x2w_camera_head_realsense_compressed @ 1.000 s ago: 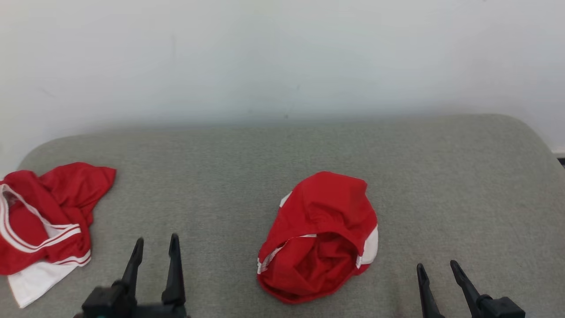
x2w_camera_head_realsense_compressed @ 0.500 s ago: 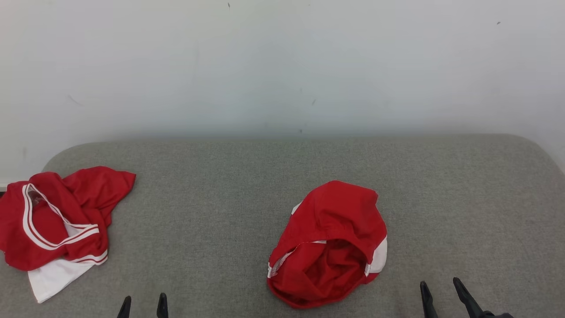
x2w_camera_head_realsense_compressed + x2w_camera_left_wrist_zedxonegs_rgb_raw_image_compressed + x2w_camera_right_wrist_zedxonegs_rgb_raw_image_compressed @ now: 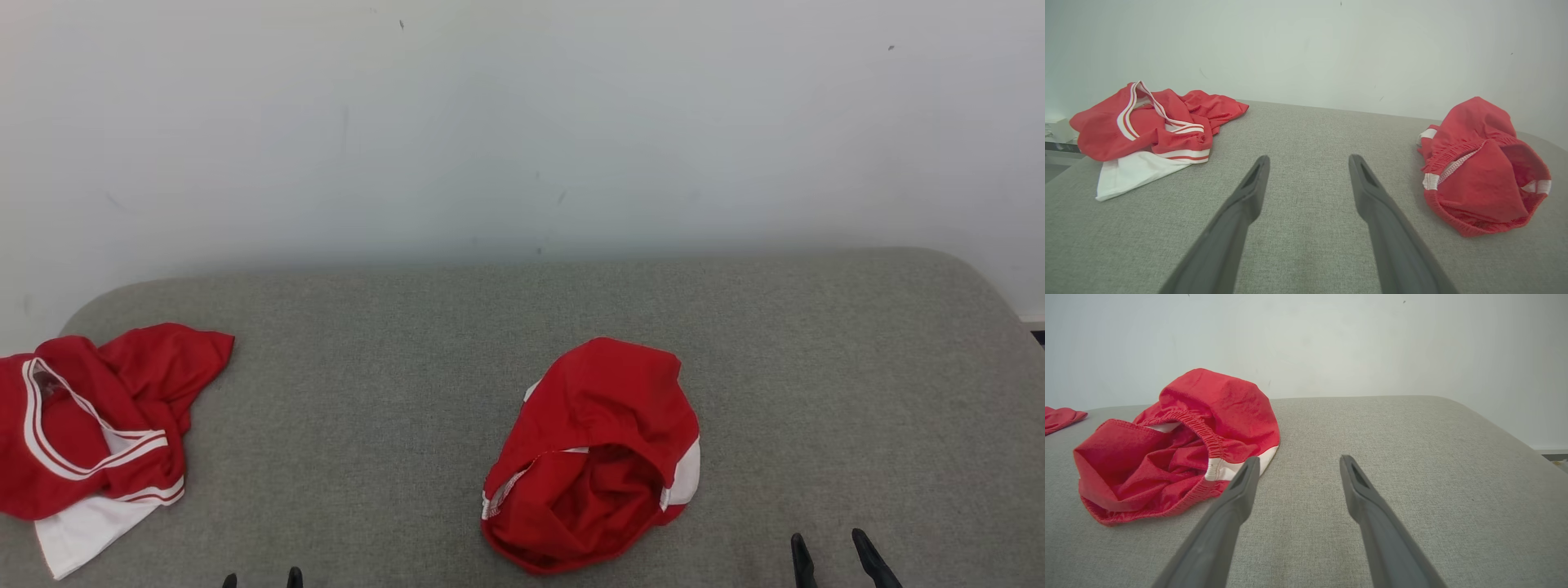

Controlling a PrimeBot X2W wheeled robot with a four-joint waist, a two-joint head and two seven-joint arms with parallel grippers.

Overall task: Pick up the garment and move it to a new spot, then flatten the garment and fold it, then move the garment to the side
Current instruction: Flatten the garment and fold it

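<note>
Grey cushion (image 3: pixel 392 343) | shorts (image 3: pixel 604 425) bunched, legs hidden | jersey (image 3: pixel 98 408) cut off left

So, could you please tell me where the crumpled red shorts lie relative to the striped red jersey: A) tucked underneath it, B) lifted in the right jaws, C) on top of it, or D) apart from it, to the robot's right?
D: the red shorts lie near the middle of the grey cushion, with bare fabric between them and the striped jersey at the left edge.
</note>
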